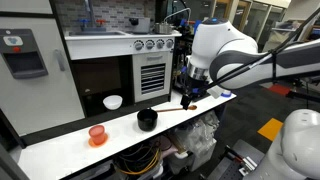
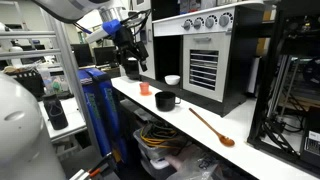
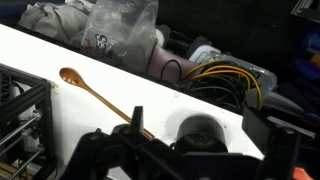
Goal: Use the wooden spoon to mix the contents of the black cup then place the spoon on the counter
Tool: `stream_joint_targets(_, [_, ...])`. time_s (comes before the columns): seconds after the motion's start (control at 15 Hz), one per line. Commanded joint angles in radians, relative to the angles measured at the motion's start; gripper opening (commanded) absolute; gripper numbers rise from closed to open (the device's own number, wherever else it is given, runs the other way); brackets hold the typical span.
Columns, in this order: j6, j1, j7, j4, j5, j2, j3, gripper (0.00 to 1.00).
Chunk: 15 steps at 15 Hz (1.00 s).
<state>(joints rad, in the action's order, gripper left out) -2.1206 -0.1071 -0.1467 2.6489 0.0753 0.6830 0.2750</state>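
The wooden spoon (image 2: 212, 127) lies flat on the white counter (image 2: 260, 150). In the wrist view the spoon (image 3: 100, 98) has its bowl at the left and its handle runs toward my left finger. The black cup (image 2: 166, 100) stands upright on the counter, apart from the spoon; it also shows in the wrist view (image 3: 200, 138) and in an exterior view (image 1: 147, 119). My gripper (image 3: 203, 125) is open and empty, and the cup shows between its fingers from above. It hangs above the counter in both exterior views (image 1: 187, 98) (image 2: 131, 62). The cup's contents are not visible.
An orange-red translucent cup (image 1: 97, 134) stands near the counter's end and a white bowl (image 1: 113, 102) sits inside the black oven-like cabinet (image 1: 150, 65). Cables and plastic bags (image 3: 120, 30) lie below the counter's front edge.
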Motion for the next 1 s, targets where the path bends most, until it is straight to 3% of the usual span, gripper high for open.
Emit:
stream_joint_targets(0.0, [0.003,-0.017,-0.010,-0.002,0.012,-0.003,-0.015,1.00])
stream_joint_targets(0.53, [-0.001,-0.020,0.017,-0.012,0.002,-0.011,-0.040,1.00])
stream_joint_targets(0.67, [-0.020,-0.025,0.085,-0.026,-0.014,-0.022,-0.100,1.00])
stream_joint_targets(0.93, [-0.092,-0.047,0.369,-0.061,-0.079,-0.061,-0.310,1.00])
